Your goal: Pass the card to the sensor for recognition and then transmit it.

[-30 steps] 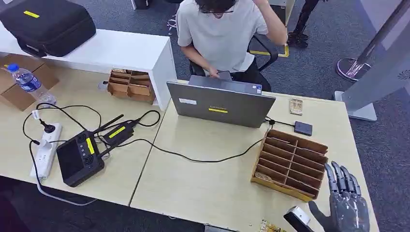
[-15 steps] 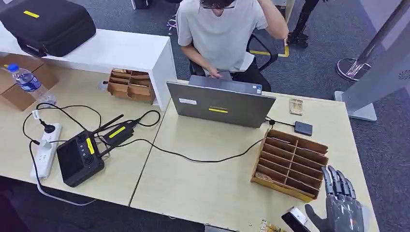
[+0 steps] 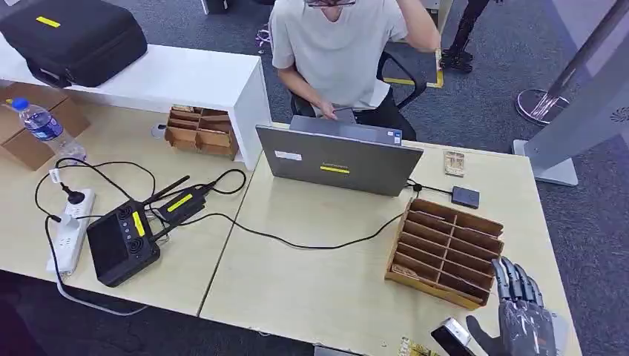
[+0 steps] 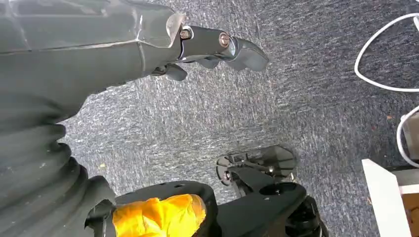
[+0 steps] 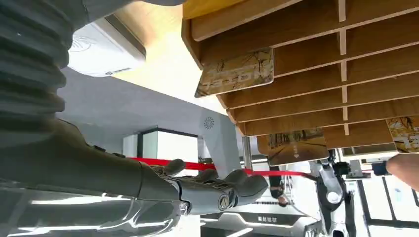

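R hand (image 3: 525,320) sits at the desk's (image 3: 311,289) near right corner, just beside the near right corner of the wooden slotted card rack (image 3: 445,251); fingers (image 3: 517,280) straight, slightly apart, pointing away from the robot, thumb out toward a small black-and-silver device (image 3: 452,335) at the near edge; holds nothing; in the R wrist view the same hand (image 5: 217,190) shows fingers extended, nothing in them, rack (image 5: 306,74) close by w/ a gold-brown card (image 5: 236,73) standing in one slot, one more (image 5: 295,145) a few slots over, another (image 5: 405,132) at the frame edge; another patterned card (image 3: 413,348) lies at the desk's near edge, just left of the device, partly cut off; L hand (image 4: 217,47) hangs over grey carpet (image 4: 296,98), fingers loosely curled, nothing in them; small black sensor pad (image 3: 465,196) lies on the desk beyond the rack's far right corner, cabled toward the grey laptop (image 3: 339,157) at the far edge; patterned card-like item (image 3: 454,163) near the far right edge; person in a light shirt (image 3: 337,52) seated behind the laptop; on the adjoining L desk: black controller w/ antennas (image 3: 123,241), white power strip (image 3: 71,228), water bottle (image 3: 46,127), second wooden rack (image 3: 200,130) against a white counter (image 3: 170,78) carrying a black case (image 3: 74,37).
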Controlling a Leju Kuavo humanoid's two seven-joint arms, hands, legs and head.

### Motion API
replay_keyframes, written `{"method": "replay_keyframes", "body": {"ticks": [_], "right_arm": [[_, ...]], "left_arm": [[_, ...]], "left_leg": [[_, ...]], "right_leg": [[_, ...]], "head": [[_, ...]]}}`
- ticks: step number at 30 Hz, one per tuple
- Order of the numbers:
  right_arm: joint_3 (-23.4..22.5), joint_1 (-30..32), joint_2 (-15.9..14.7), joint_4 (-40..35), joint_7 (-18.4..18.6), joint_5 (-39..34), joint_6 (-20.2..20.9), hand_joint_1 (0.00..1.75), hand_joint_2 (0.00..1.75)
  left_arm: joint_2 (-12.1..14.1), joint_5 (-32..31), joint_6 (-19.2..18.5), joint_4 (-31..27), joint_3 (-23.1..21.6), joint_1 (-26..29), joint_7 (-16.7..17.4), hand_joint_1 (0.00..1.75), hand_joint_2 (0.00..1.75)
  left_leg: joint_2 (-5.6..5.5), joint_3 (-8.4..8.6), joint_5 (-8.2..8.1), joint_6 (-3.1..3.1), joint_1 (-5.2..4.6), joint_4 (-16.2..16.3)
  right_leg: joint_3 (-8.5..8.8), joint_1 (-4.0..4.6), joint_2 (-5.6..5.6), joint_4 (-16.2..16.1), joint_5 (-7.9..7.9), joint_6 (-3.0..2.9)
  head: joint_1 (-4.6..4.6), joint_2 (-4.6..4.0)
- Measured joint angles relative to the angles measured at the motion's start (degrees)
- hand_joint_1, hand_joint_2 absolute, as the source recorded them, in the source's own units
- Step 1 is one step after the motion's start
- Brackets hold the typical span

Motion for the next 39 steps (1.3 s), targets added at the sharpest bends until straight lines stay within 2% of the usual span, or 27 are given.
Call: {"method": "replay_keyframes", "body": {"ticks": [13,33,34,39], "right_arm": [[0.5,-1.7,1.7,2.9,-1.0,-1.2,0.1,0.0,1.75],[1.7,-3.0,2.2,5.5,-1.2,-2.6,0.8,0.0,1.75],[1.7,-3.1,2.2,5.6,-1.2,-2.8,0.8,1.75,1.75],[2.2,-3.7,2.6,6.2,-1.7,-3.7,0.9,1.75,1.75]], "left_arm": [[0.0,-0.5,0.0,0.0,0.0,0.0,0.0,0.0,1.75],[0.0,-0.5,-0.1,0.0,0.0,0.0,0.0,0.0,1.75],[0.0,-0.5,-0.1,0.0,0.0,0.0,0.0,0.0,1.75],[0.0,-0.4,-0.1,0.0,0.0,0.0,0.4,0.0,1.75]], "left_leg": [[0.0,0.0,0.0,0.0,0.01,0.0],[0.0,0.0,0.0,0.0,0.0,0.0],[0.0,0.0,0.0,0.0,0.0,0.0],[-0.01,-0.01,0.0,0.0,0.0,0.0]], "right_leg": [[0.0,0.0,0.0,0.0,0.0,0.0],[0.01,0.0,0.0,0.0,0.0,0.0],[0.01,0.0,0.0,0.0,0.0,0.0],[0.0,0.0,-0.01,0.0,0.0,0.0]], "head": [[0.0,0.0],[0.0,0.0],[0.0,0.0],[0.0,0.0]]}}
